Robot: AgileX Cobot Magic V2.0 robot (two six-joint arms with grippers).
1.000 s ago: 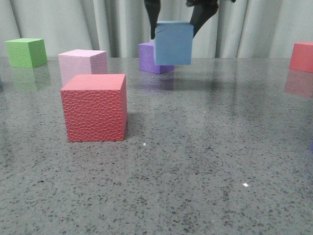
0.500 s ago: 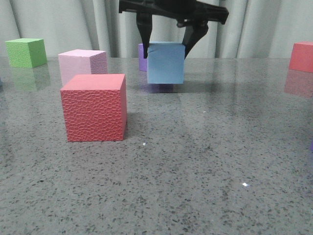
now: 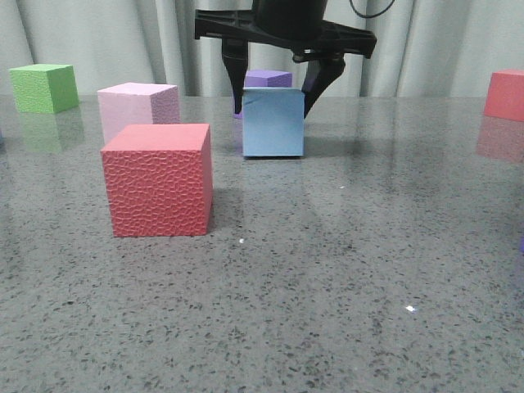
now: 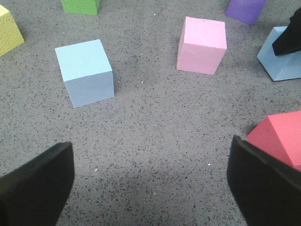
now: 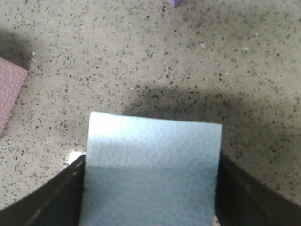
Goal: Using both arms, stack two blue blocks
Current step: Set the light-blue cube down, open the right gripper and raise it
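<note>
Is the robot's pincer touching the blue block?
Touching. In the right wrist view, both fingers of the right pincer press flat against the sides of the blue block, with no gap showing.

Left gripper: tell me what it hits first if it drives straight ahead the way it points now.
Probably bare tabletop. The left gripper is open and nothing lies between its fingers; the blue block sits beyond and off to one side, though depth is hard to judge.

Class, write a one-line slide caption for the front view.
Right claw straddles a blue block resting on the speckled table, behind a red cube.
</note>
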